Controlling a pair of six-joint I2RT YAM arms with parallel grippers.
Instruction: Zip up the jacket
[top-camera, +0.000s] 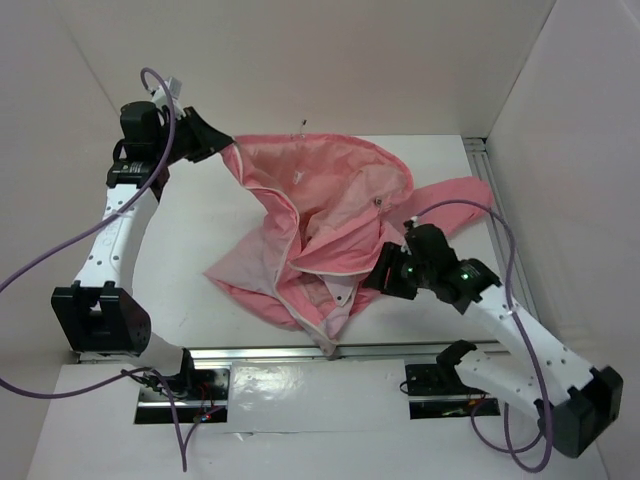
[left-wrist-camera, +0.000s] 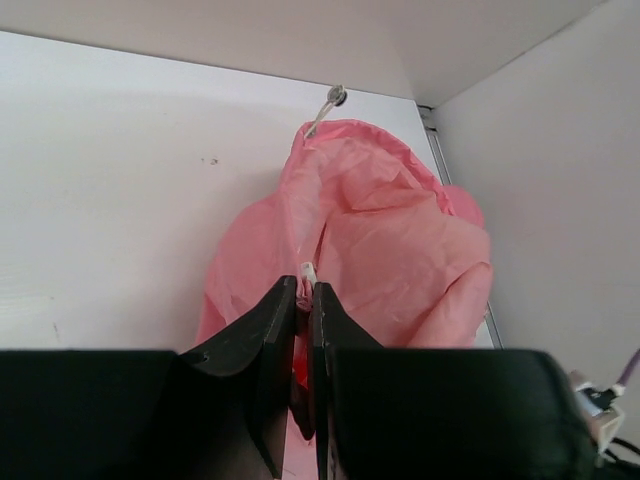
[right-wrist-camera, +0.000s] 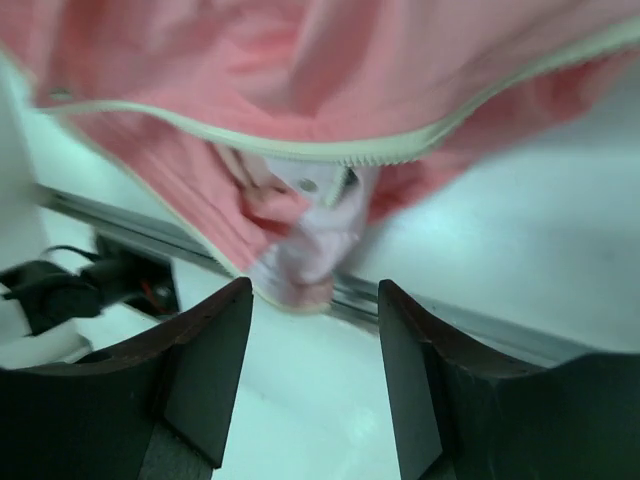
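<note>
The salmon-pink jacket (top-camera: 330, 215) lies crumpled in the middle of the white table, its paler lining (top-camera: 245, 265) turned out at the left. Its light zipper (top-camera: 292, 250) runs down to the near hem. My left gripper (top-camera: 226, 147) is at the far left corner of the jacket. In the left wrist view that gripper (left-wrist-camera: 305, 286) is shut on a fold of the jacket (left-wrist-camera: 385, 230), with a white zipper end (left-wrist-camera: 307, 270) poking out above the tips. My right gripper (top-camera: 376, 275) hovers at the jacket's right edge. It (right-wrist-camera: 314, 292) stands open with nothing between its fingers, just short of the zipper (right-wrist-camera: 330, 150).
A metal rail (top-camera: 300, 352) runs along the table's near edge, with the jacket hem hanging over it. Another rail (top-camera: 497, 215) lines the right side. White walls enclose the table on the left, back and right. A drawstring toggle (left-wrist-camera: 335, 97) lies beyond the jacket.
</note>
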